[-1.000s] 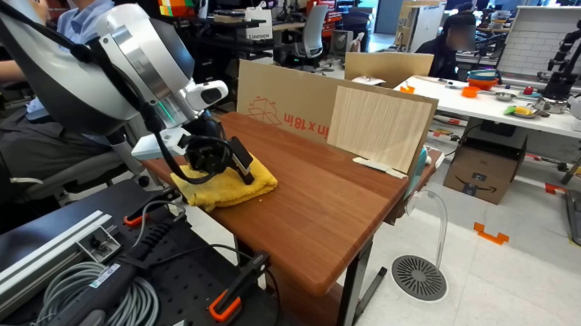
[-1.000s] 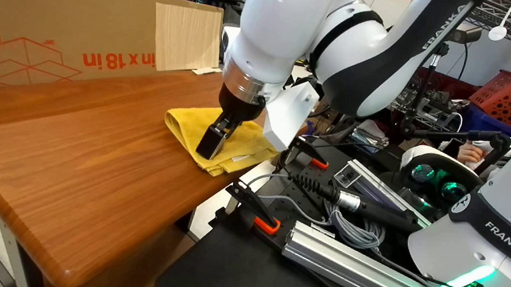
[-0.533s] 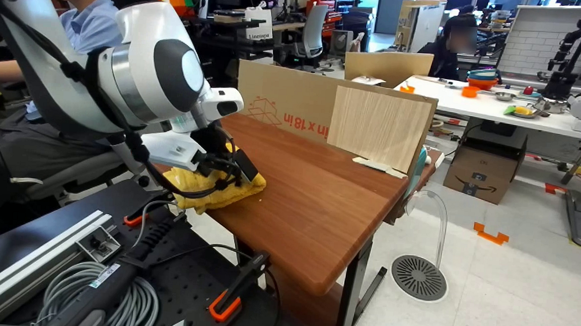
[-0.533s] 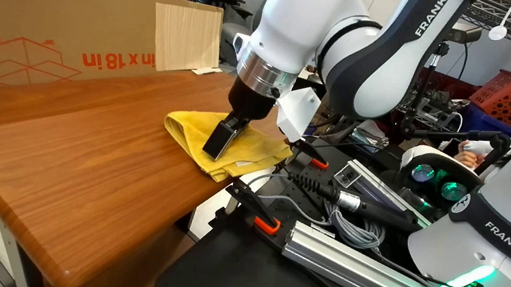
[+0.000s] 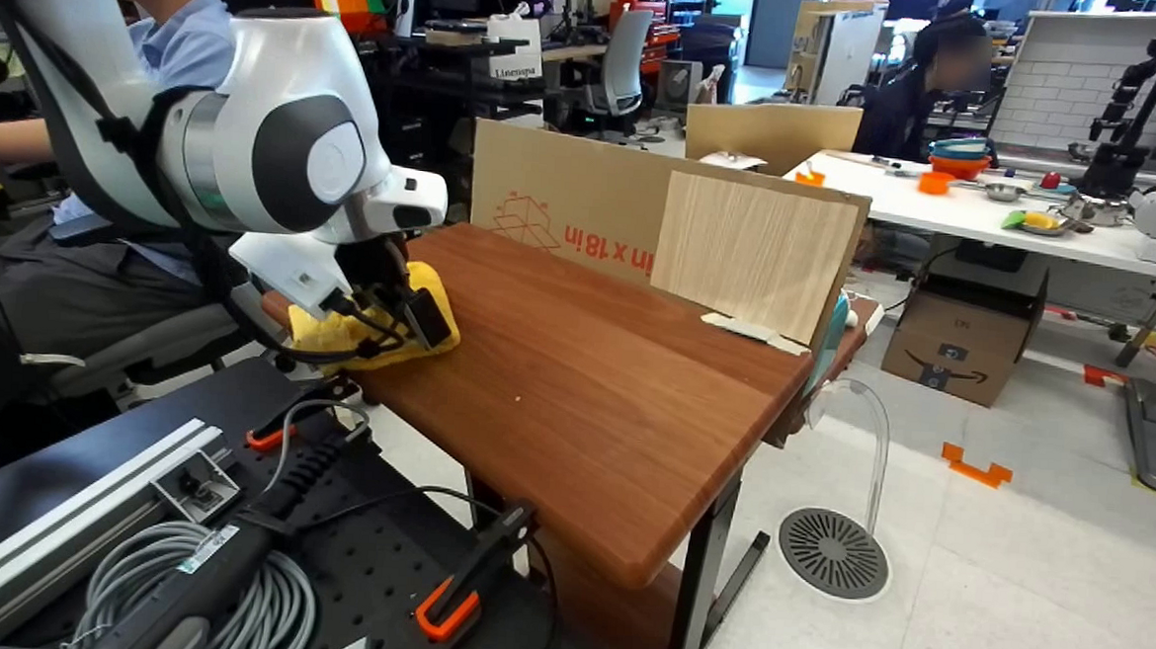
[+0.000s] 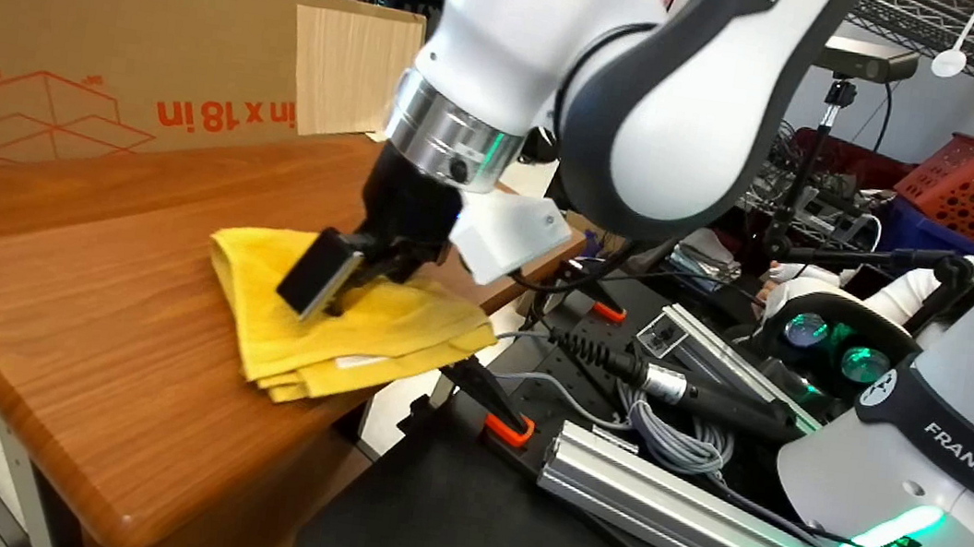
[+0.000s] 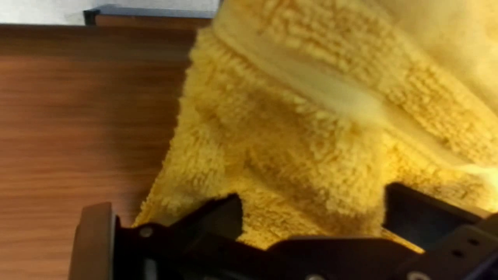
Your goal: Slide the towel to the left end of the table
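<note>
The folded yellow towel lies on the brown wooden table (image 5: 574, 403). It shows in both exterior views (image 5: 318, 335) (image 6: 406, 324), and one side reaches the table's edge near the robot bench. In the wrist view the towel (image 7: 311, 112) fills the middle and right, creased and bunched. My gripper (image 7: 311, 204) is tilted low over the towel, its two dark fingers (image 7: 225, 217) wide apart with a towel fold between them, reaching the right finger. The gripper also shows in an exterior view (image 6: 321, 298). Where the fingertips meet the towel is partly hidden.
A cardboard panel (image 5: 585, 191) stands along the far long edge of the table. A black bench (image 6: 421, 507) with clamps (image 6: 510, 430), cables (image 6: 671, 436) and a metal rail (image 6: 681, 511) adjoins the near side. A person (image 5: 178, 36) sits beyond the table in an exterior view.
The gripper and the towel have moved together along the table, leftward in both exterior views. The hand has tilted more, and the towel has turned a little.
</note>
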Tool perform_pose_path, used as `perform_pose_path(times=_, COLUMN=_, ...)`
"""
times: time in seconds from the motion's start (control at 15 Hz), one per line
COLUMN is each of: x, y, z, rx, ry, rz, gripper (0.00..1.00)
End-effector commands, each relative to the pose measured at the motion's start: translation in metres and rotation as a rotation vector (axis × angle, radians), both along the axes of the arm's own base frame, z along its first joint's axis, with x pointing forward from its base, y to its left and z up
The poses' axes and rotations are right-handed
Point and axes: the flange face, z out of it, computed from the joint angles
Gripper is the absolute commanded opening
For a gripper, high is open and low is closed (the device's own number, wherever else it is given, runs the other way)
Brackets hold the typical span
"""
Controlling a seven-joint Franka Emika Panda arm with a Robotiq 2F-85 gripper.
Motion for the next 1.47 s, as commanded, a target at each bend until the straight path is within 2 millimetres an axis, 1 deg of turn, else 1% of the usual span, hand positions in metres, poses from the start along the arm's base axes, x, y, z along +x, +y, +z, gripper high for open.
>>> perform_pose_path(times=0.0, x=0.056, y=0.064, z=0.012, rx=0.128, ry=0.080, rz=-0.115, gripper=1.00)
perform_pose_path(times=0.07, x=0.070, y=0.079, z=0.016, rx=0.154, ry=0.098, rz=-0.140, gripper=1.00)
perform_pose_path(times=0.13, x=0.088, y=0.086, z=0.027, rx=0.176, ry=0.107, rz=-0.180, gripper=1.00)
perform_pose_path(times=0.27, x=0.125, y=0.091, z=0.045, rx=0.208, ry=0.110, rz=-0.252, gripper=1.00)
perform_pose_path(times=0.4, x=0.155, y=0.087, z=0.058, rx=0.232, ry=0.104, rz=-0.320, gripper=1.00)
perform_pose_path(times=0.47, x=0.170, y=0.081, z=0.060, rx=0.239, ry=0.103, rz=-0.354, gripper=1.00)
perform_pose_path(times=0.6, x=0.192, y=0.068, z=0.061, rx=0.244, ry=0.103, rz=-0.408, gripper=1.00)
perform_pose_path(times=0.67, x=0.199, y=0.061, z=0.062, rx=0.242, ry=0.103, rz=-0.426, gripper=1.00)
perform_pose_path(times=0.8, x=0.202, y=0.046, z=0.066, rx=0.245, ry=0.116, rz=-0.449, gripper=1.00)
perform_pose_path(times=0.93, x=0.194, y=0.033, z=0.074, rx=0.227, ry=0.124, rz=-0.456, gripper=1.00)
perform_pose_path(times=1.2, x=0.170, y=0.011, z=0.099, rx=0.204, ry=0.081, rz=-0.439, gripper=1.00)
perform_pose_path(times=1.4, x=0.145, y=-0.016, z=0.117, rx=0.178, ry=0.072, rz=-0.412, gripper=1.00)
